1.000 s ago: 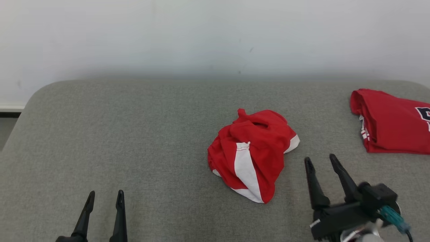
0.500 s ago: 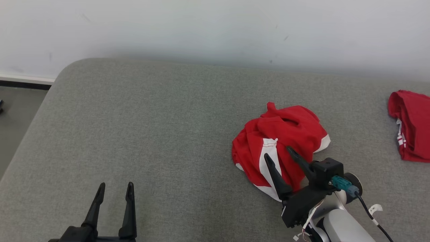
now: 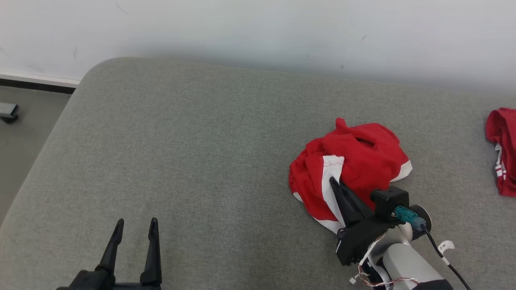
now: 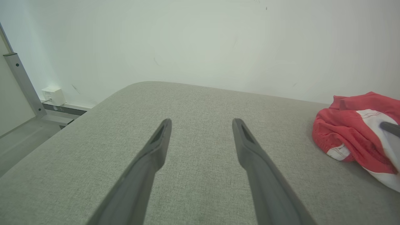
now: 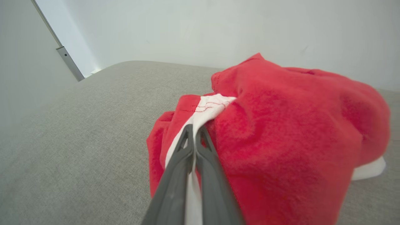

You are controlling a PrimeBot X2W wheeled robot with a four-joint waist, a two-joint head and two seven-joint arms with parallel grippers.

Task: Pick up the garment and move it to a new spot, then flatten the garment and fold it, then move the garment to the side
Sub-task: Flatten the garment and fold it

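Right gripper (image 3: 335, 182) pinched shut on the white stripe (image 3: 331, 166) of the crumpled red garment (image 3: 363, 155), which lies right of centre on the grey cushion (image 3: 193, 141). Left gripper (image 3: 136, 222) spread wide over bare cushion (well apart from the garment).

You get bright, even, diffuse light and no glare. Beyond the left gripper (image 4: 202, 122) the wall (image 4: 200, 40) washes out pale, with a soft shadow band along its base. Just past the right gripper (image 5: 195, 128) the garment (image 5: 281, 140) looks slightly soft, and its fingers (image 5: 175, 187) blur near the lens. The wrist views bend at their edges.
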